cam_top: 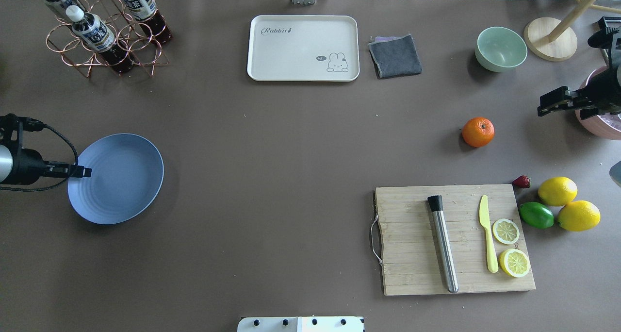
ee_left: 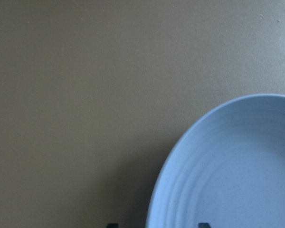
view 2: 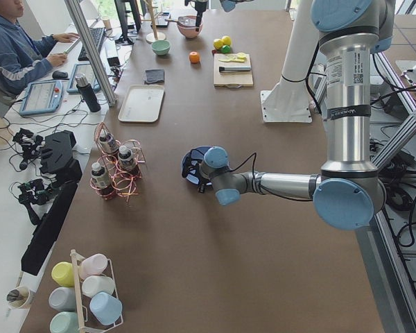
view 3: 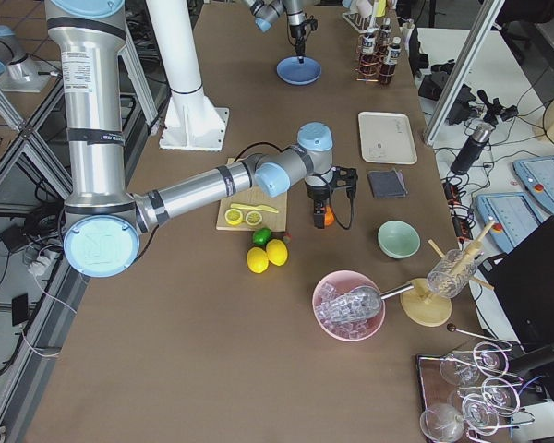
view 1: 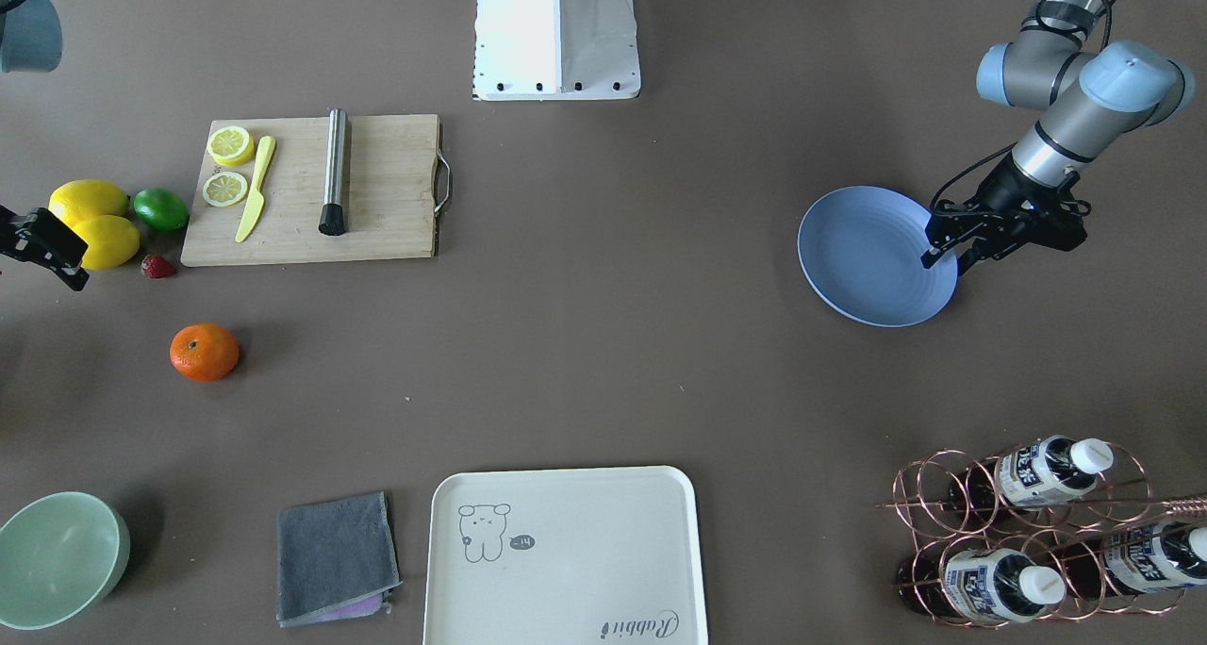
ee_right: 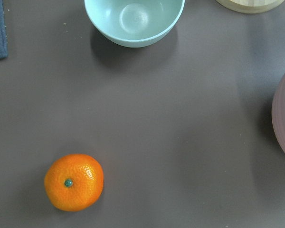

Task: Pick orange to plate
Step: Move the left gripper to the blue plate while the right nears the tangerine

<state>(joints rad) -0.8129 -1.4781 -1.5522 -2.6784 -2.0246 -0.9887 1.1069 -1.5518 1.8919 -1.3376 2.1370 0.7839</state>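
Observation:
The orange point(cam_top: 478, 131) lies alone on the brown table, stem dimple up, at the lower left of the right wrist view point(ee_right: 74, 182) and also in the front view point(view 1: 204, 352). My right gripper point(cam_top: 546, 109) hovers off to the orange's right, apart from it, and looks open with nothing held. The periwinkle-blue plate point(cam_top: 121, 176) sits far across the table point(view 1: 868, 249). My left gripper point(view 1: 948, 254) is open at the plate's rim point(ee_left: 171, 190); its two fingertips point(ee_left: 112, 224) stand on either side of that edge.
Between the orange and the robot's base lie a wooden cutting board point(cam_top: 412, 235) with a knife, a metal rod and lemon halves, plus two lemons point(cam_top: 558, 191), a lime point(cam_top: 536, 215) and a strawberry point(cam_top: 522, 181). A pale green bowl point(cam_top: 501, 48), grey cloth point(cam_top: 395, 56), cream tray point(cam_top: 303, 48) and bottle rack point(cam_top: 104, 36) line the far side.

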